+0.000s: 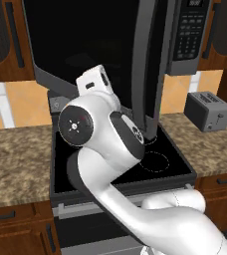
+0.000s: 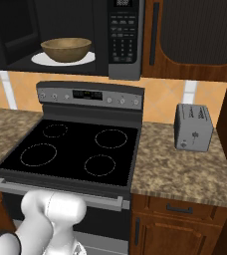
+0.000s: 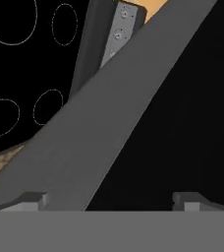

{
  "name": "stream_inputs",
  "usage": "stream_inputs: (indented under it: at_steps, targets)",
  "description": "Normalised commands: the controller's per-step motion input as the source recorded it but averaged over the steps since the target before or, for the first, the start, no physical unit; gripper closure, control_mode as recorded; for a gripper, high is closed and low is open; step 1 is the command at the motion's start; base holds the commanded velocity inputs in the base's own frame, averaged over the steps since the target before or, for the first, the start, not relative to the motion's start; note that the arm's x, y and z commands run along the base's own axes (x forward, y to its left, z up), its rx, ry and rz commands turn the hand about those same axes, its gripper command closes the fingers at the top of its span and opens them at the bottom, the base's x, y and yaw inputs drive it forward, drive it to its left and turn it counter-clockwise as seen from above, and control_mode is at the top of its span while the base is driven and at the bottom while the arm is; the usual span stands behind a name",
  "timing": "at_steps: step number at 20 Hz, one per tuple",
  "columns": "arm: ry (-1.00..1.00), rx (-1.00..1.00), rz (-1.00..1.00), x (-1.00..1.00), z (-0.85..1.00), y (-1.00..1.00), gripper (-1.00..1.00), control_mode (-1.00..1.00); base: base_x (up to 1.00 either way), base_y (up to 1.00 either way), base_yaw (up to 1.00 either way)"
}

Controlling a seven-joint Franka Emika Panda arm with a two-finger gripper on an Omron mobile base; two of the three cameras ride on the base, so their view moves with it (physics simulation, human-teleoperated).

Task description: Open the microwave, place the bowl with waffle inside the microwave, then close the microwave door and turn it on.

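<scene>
One microwave (image 2: 85,35), one bowl (image 2: 66,49), one toaster (image 2: 194,127) — four burners (image 2: 109,138) — one stove (image 2: 75,149)

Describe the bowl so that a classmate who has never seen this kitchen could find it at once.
Look above the black stove to the open microwave. Inside its dark cavity a white turntable plate carries the bowl. It is round, brown and wooden-looking, deeper than the flat white plate beneath it.

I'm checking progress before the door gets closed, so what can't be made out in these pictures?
- Waffle: the bowl wall hides its inside, right base view.
- Microwave cavity: the open microwave door blocks it, left base view.
- Gripper contact with the door: hand view too close.
</scene>
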Motion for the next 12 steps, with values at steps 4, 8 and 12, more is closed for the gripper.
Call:
stream_inputs:
  at_steps: [4, 8, 12]
  targets:
    - [0.00, 0.22, 0.01, 0.98, 0.00, -0.99, -1.00, -1.00, 0.00, 0.00, 0.00]
    - [0.00, 0.21, 0.00, 1.00, 0.02, -0.76, -1.00, -1.00, 0.00, 0.00, 0.00]
    - [0.00, 0.19, 0.00, 1.00, 0.10, -0.46, -1.00, -1.00, 0.00, 0.00, 0.00]
